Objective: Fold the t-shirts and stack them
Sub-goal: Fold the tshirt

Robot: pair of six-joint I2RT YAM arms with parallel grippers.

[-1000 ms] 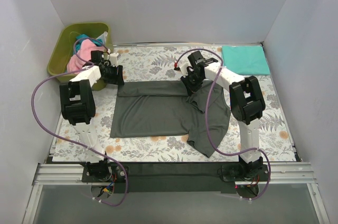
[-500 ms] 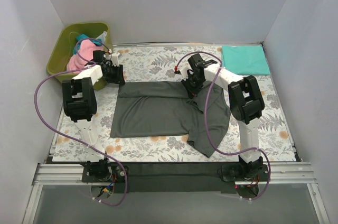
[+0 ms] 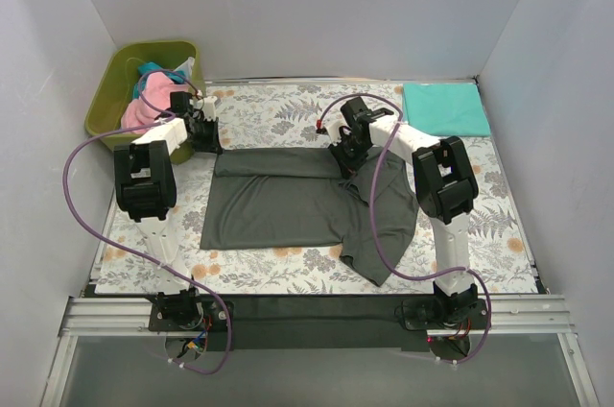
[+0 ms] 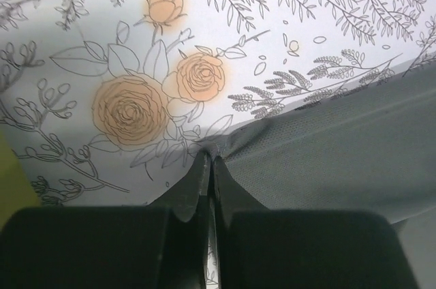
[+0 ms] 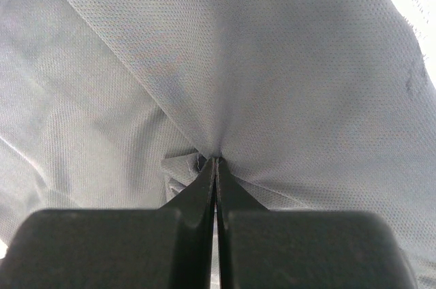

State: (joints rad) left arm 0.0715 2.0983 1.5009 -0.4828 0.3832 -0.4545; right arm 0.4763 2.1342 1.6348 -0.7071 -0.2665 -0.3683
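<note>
Item 1: dark charcoal grey soft cloth t-shirt (image 3: 278, 205). I find it lying across the middle of the floral-patterned table cloth (image 3: 278, 109). Its far edge is folded over in a band. Its right side is rumpled and trails toward the near edge.

Item 2: left gripper (image 4: 210, 161). The jaws are pressed together on the far-left corner of the grey shirt, where its hem meets bare table cloth. The bite of fabric looks thin.

Item 3: right gripper (image 5: 216, 161). The jaws are pinched tight on a gathered tuck at the shirt's far-right part, and creases radiate from the pinch.

Item 4: teal-green folded t-shirt (image 3: 446, 107). It is a flat rectangle in the far right corner, well apart from the grey one.

Item 5: olive-green plastic bin (image 3: 153, 45). It sits off the far left corner and holds a heap of pink and teal cloth (image 3: 142, 111).

Handling note: I judge the grey fabric to be a light, limp, fine-meshed knit with no stiffness. It should sag between two holds and drag on the table cloth. Corners and hem seams are the places I would take hold, with both arms travelling together to keep the edge taut. The shallow left pinch is where I would expect a slip.
</note>
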